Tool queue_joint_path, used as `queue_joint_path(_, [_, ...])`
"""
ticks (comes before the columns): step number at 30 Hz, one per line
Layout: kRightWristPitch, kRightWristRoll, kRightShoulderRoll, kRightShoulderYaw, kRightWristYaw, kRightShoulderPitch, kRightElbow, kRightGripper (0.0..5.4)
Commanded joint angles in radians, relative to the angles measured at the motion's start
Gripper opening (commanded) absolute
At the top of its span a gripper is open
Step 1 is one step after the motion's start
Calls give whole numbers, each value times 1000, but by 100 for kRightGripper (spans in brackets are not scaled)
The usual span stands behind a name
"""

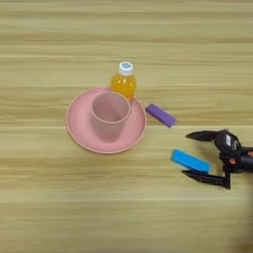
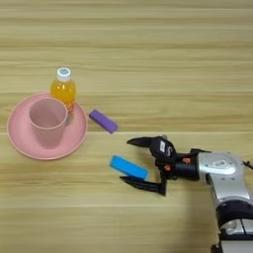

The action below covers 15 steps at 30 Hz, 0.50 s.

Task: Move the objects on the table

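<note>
Nearest, toward the table's [image 2: 148,59] right edge: the right pincer [image 2: 134,161], black fingers spread wide, holding nothing. The blue bar [image 2: 128,167] lies flat between its fingertips, close to the lower finger; contact unclear. Right eye view shows the silver forearm [image 2: 225,173]; left eye view cuts it off at the frame edge. Farther in, purple bar [image 1: 160,115], lying beside the pink plate [image 1: 79,128]. A pink cup [image 1: 109,116] stands on the plate. Farthest, orange-juice bottle [image 1: 124,81], white-capped, upright at the plate's far rim; its base is hidden behind the cup.
</note>
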<state>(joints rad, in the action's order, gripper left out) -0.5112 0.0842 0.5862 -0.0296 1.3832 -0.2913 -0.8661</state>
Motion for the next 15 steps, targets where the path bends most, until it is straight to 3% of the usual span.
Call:
queue_joint_path(1, [1, -9, 56, -1, -39, -54, 7, 470])
queue_joint_path(15, [-7, -27, 58, 24, -44, -72, -62, 326])
